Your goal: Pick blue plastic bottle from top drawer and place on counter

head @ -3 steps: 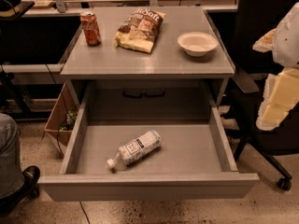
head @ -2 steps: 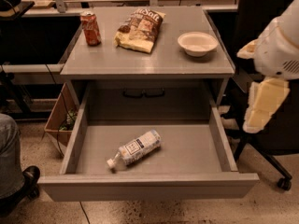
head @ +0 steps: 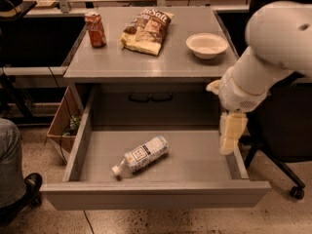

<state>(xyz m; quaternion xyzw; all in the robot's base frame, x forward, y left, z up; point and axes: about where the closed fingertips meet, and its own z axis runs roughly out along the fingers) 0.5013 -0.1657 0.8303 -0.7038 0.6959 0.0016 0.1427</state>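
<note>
Gripper (head: 230, 135): hung empty over the right wall of the top drawer (head: 156, 196); it is open.
Change: it has been brought inward from beyond the drawer's right side, so the approach is judged begun.
Blue plastic bottle (head: 141, 155): one, laid sideways on the drawer floor, untouched.
Counter (head: 146, 65) above the drawer: one red soda can (head: 95, 29), one chip bag (head: 146, 30), one bowl (head: 206, 45).

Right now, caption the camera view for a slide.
Gripper hangs by right wall of open top drawer; blue plastic bottle lies inside; red can, chip bag, bowl on counter.
</note>
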